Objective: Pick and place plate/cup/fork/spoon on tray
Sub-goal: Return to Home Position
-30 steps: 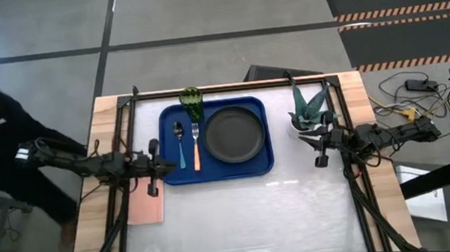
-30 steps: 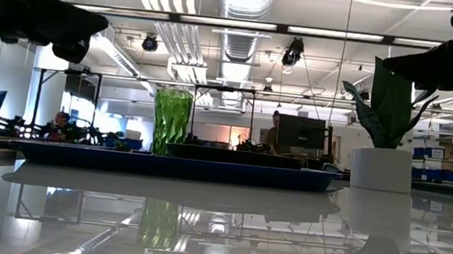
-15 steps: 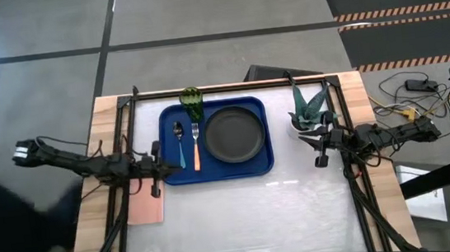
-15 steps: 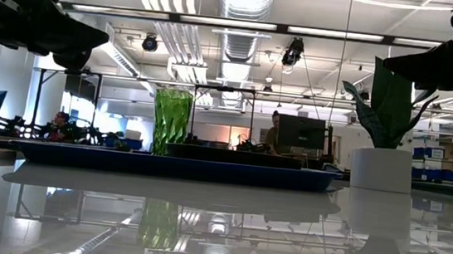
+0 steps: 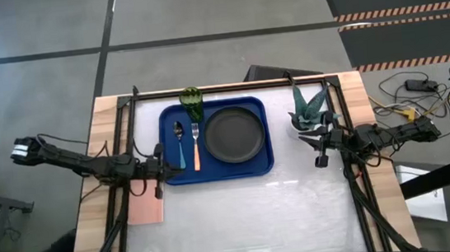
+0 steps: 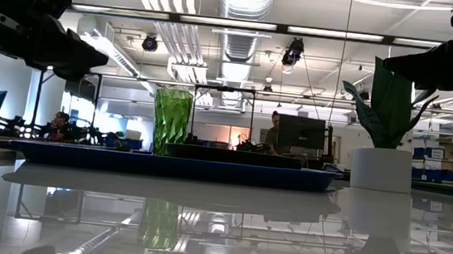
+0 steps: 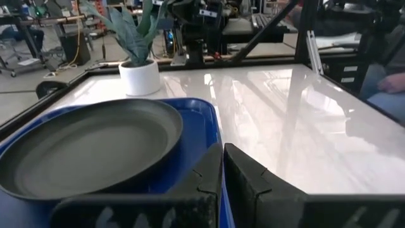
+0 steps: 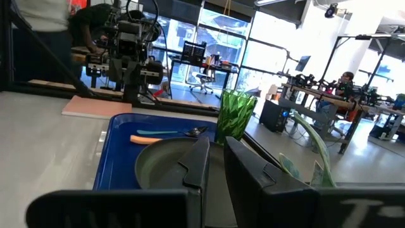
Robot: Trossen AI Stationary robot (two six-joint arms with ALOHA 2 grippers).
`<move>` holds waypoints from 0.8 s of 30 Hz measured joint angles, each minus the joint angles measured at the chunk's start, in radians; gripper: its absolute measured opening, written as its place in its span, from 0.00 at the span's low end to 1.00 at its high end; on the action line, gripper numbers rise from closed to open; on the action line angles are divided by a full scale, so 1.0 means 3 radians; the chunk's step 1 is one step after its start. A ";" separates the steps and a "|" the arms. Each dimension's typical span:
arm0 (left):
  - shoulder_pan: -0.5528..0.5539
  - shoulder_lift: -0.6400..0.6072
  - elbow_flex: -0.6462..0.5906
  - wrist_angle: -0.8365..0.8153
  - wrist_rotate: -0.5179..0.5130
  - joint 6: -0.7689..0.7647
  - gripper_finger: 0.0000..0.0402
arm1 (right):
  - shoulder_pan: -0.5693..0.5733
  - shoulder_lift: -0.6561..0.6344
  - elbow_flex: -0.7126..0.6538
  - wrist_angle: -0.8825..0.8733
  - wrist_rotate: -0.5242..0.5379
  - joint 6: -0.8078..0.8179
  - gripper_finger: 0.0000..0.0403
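The blue tray (image 5: 258,166) lies at the table's far middle. On it rest the black plate (image 5: 233,135), the orange-handled fork (image 5: 196,148) and the blue-handled spoon (image 5: 181,147), which lie side by side left of the plate. The green cup (image 5: 192,103) stands at the tray's far left corner. My left gripper (image 5: 161,167) is shut and empty, in the air by the tray's left edge (image 7: 223,149). My right gripper (image 5: 320,148) is shut and empty, in the air right of the tray (image 8: 217,144).
A spiky plant in a white pot (image 5: 309,111) stands just beyond my right gripper. A pink flat rectangle (image 5: 146,206) lies at the table's left edge, on the near side of my left gripper. The table's near half is bare glossy white.
My left gripper has gone down a little and slightly toward the tray, still shut. A person who stood at the table's left has gone almost out of the high view.
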 joint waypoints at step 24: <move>-0.0003 0.0449 0.0000 0.0001 0.0001 0.0000 0.00 | 0.0000 0.0001 -0.0001 0.0000 -0.0001 0.0000 0.09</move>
